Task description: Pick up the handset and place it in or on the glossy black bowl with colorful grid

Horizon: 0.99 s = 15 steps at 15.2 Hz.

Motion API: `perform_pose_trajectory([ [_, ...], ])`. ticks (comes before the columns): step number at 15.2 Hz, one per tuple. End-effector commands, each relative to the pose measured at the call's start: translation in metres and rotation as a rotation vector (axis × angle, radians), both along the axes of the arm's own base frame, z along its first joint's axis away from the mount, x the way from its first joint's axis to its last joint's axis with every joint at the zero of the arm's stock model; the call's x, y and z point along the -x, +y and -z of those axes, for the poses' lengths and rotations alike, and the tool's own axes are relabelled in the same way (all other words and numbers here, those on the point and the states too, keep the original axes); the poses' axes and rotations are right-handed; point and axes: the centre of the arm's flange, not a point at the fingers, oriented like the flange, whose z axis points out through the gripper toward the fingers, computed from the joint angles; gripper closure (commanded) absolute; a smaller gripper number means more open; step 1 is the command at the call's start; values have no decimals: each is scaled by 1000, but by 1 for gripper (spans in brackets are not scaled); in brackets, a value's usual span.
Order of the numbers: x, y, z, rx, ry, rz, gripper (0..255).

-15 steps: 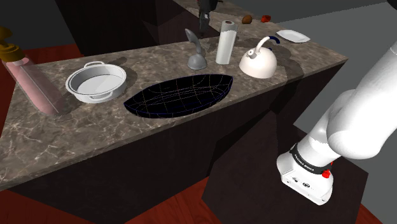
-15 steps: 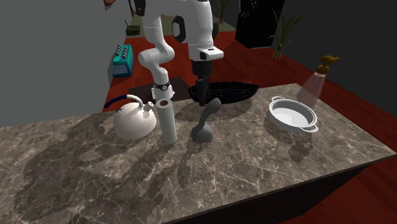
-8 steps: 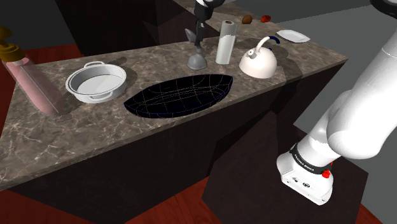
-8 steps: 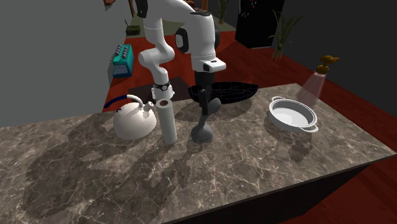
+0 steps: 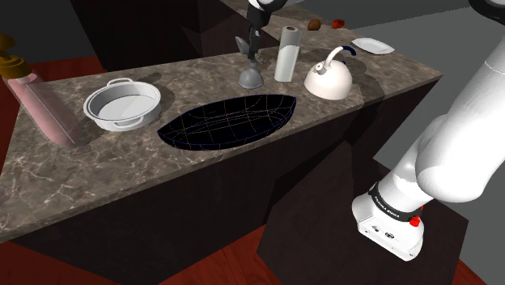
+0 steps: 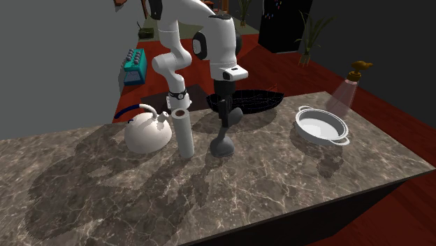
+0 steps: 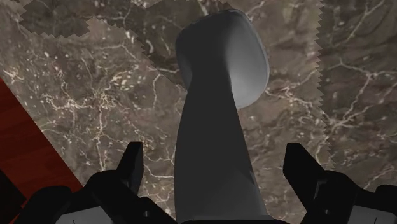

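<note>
Shoulder view: the gripper (image 5: 252,44) is hovering at the top of the upright grey handset (image 5: 250,74). Second exterior view: the black bowl (image 6: 260,100) is lying just beyond the jaws. Wrist view: the jaws are standing spread, with the handset rising between them and touching neither.

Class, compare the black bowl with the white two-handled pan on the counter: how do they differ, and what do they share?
The black bowl is glossy black with thin coloured grid lines; the white pan is plain white. The bowl is long with pointed ends; the pan is round with two small handles. The bowl is the longer of the two. Both sit empty on the marbled counter.
</note>
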Motion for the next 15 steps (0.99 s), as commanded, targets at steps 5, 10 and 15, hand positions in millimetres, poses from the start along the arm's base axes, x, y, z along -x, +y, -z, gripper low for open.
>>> perform_pose_trajectory([
  [5,0,0,0,0,0,0,255],
  [10,0,0,0,0,0,0,255],
  [15,0,0,-26,0,0,0,255],
])
